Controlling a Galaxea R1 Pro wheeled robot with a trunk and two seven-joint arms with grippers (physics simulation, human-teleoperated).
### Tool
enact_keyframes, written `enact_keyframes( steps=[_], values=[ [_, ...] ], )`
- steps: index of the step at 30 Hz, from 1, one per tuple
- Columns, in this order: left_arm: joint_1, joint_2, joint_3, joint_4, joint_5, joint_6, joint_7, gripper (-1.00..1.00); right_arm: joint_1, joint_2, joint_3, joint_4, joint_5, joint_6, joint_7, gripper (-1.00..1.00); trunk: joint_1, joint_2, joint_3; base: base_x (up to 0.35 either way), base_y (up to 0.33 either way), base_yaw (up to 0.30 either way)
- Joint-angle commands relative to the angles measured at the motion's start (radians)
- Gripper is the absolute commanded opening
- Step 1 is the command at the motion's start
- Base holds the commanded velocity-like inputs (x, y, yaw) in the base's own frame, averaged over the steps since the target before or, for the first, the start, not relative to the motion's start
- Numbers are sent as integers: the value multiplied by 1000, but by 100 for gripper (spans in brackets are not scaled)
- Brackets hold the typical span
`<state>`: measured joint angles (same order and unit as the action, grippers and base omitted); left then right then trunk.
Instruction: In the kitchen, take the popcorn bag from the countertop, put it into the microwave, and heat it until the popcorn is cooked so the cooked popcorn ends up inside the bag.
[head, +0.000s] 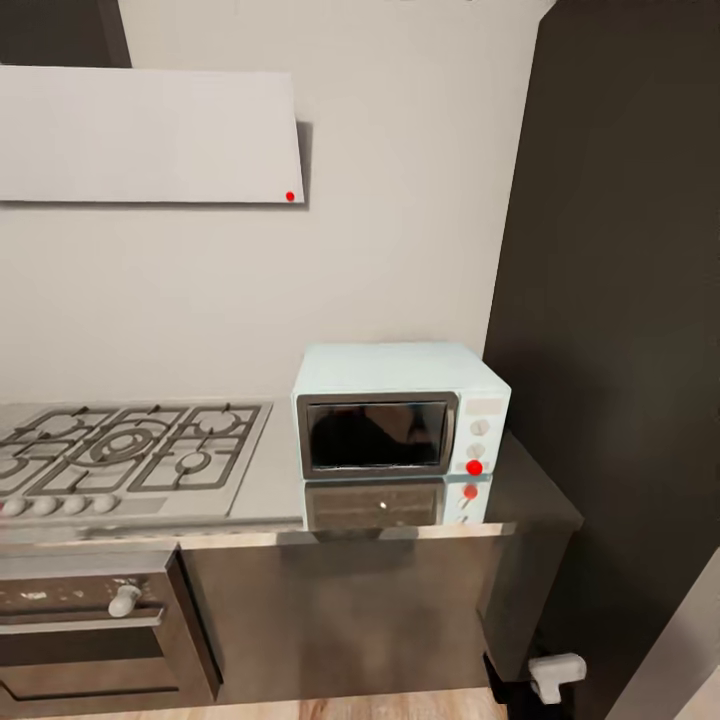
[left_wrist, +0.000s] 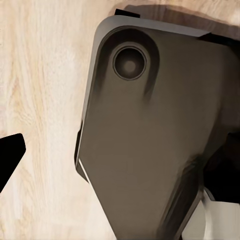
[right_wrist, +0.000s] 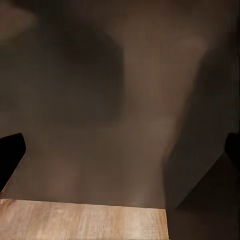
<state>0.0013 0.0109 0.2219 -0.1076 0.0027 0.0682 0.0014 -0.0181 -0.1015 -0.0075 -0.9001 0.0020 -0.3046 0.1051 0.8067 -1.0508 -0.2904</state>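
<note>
One appliance anchors the kitchen scene: the microwave (head: 400, 410), a small boxy pale blue-white oven with a grey-framed dark glass door, shut, and two pale knobs above a red dot down its right side. It stands on the countertop (head: 270, 490), a smooth grey slab so glossy that the oven's front is mirrored in it just below the door.

Left of the microwave, set into the same slab, lies the steel gas hob (head: 120, 455) with its dark grates and a row of round knobs along the front edge. Below the hob sits a black-and-steel oven (head: 90, 630) with a pale round knob. Above and left of the microwave, a white slanted hood (head: 150, 135) — flat-faced, with a red dot at its lower corner — hangs on the pale grey wall (head: 400, 200). Right of the microwave rises a tall dark cabinet (head: 620, 300), matte and featureless. Under the microwave the cabinet front (head: 340, 620) is dark brown and faintly reflective, meeting a pale wood floor (head: 300, 705).

The right claw looks open; the left claw's opening can't be told. The left wrist view offers one black fingertip (left_wrist: 10, 152) beside a dark rounded robot housing (left_wrist: 150, 135) over blond wood grain; the right wrist view shows black fingertips (right_wrist: 10, 152) at both edges before a dim brown surface — whether anything is held is unclear.
</note>
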Motion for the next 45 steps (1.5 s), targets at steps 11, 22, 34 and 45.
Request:
enact_keyframes(
  steps=[11,22,34,45],
  values=[
    [-1,-1,5,-3,0,6,1,100,0,0,-3,-379,-3,-1,-9,100,-42,77,33,0,0,0],
    [0,-2,5,-6,0,7,2,100,-33,3,-4,-533,-5,74,-29,100,-84,154,68,0,0,0],
    [0,-10,2,-3,0,-1,0,100,-60,-12,-5,-458,-5,115,-56,100,-104,189,83,0,0,0],
    [0,-9,2,-2,0,-1,0,100,-57,-20,11,-520,-5,120,-60,100,-104,189,83,115,78,0]
  ],
)
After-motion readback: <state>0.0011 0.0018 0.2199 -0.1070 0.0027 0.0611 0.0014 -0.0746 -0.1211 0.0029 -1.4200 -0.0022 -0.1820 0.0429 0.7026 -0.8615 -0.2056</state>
